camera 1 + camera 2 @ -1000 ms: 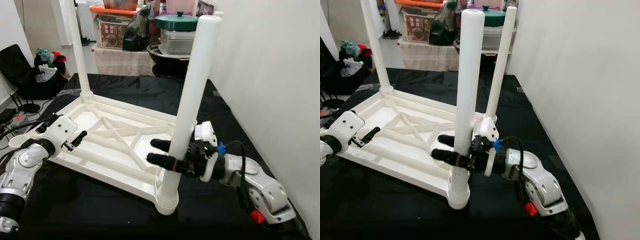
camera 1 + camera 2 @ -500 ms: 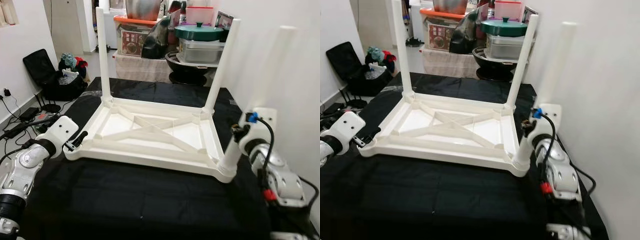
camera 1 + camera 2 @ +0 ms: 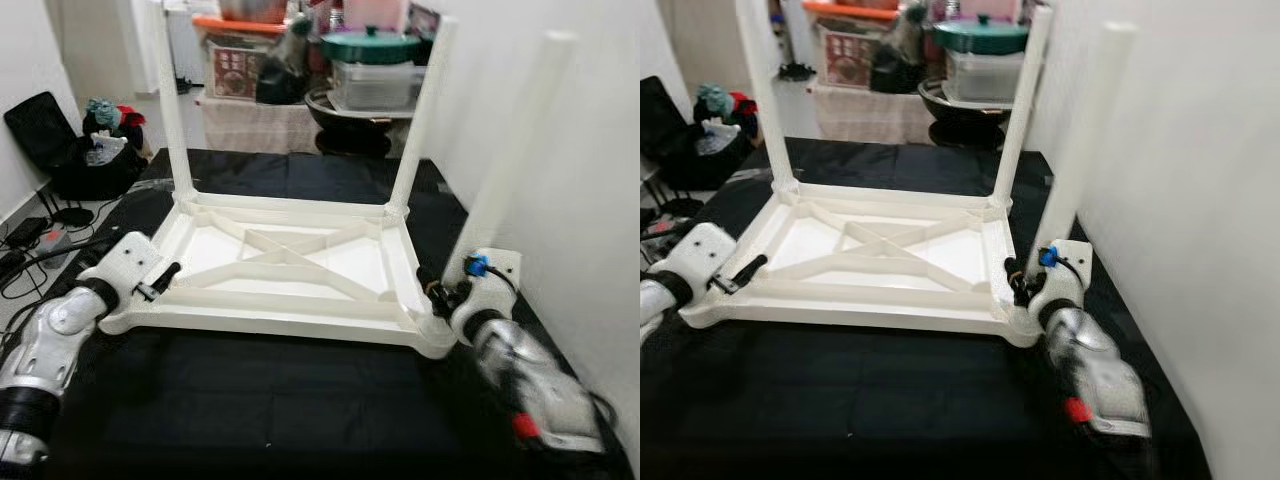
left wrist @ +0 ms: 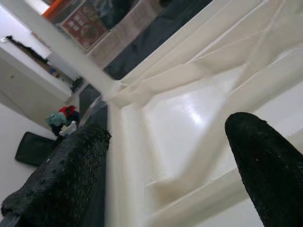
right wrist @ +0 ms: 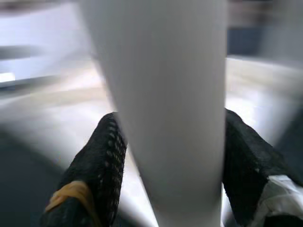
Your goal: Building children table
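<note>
Here the right gripper (image 5: pixel 165 156) is clamped on the white table leg (image 3: pixel 505 165), one black finger (image 5: pixel 102 161) pressed on each side low on the tube, just above the corner socket of the upturned tabletop (image 3: pixel 290 265). That leg stands tilted at the tabletop's near right corner; two more legs (image 3: pixel 170 110) rise upright at its far corners. The left gripper (image 3: pixel 160 282) sits at the tabletop's near left corner, its fingers (image 4: pixel 66 175) spread apart with the white rim running between them. The tabletop lies ribs-up on a black cloth (image 3: pixel 270 400). Beyond it, storage boxes (image 3: pixel 370 70) and a green lid (image 3: pixel 365 43) are stacked.
</note>
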Controlling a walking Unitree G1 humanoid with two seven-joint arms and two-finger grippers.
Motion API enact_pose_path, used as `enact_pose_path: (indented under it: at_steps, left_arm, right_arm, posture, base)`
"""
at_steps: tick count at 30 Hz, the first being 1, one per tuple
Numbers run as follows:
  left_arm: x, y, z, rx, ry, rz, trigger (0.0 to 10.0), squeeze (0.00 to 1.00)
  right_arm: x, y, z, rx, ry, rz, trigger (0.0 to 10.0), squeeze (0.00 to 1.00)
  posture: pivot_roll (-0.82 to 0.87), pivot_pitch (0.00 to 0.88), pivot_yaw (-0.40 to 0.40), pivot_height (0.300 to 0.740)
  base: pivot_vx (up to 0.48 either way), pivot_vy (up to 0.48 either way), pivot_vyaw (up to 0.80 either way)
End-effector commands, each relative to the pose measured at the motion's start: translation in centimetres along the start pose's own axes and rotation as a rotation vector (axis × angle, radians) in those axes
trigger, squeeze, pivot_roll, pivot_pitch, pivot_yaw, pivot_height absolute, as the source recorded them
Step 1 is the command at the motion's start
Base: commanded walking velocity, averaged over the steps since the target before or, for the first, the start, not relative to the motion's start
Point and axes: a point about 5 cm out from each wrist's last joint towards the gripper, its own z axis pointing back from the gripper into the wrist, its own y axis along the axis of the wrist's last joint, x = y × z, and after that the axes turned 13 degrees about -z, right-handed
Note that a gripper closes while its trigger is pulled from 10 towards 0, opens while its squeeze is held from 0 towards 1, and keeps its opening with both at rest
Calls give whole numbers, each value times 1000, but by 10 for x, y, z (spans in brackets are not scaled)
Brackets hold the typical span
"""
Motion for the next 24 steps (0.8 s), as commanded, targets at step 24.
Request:
enact_pose_path:
  at_steps: [24]
  left_arm:
    - [54, 59, 4, 291, -221, 272, 10000, 0]
  right_arm:
    - [-35, -9, -38, -61, 175, 115, 10000, 0]
  posture:
    - [111, 0, -86, 740]
  base:
    - [0, 0, 0]
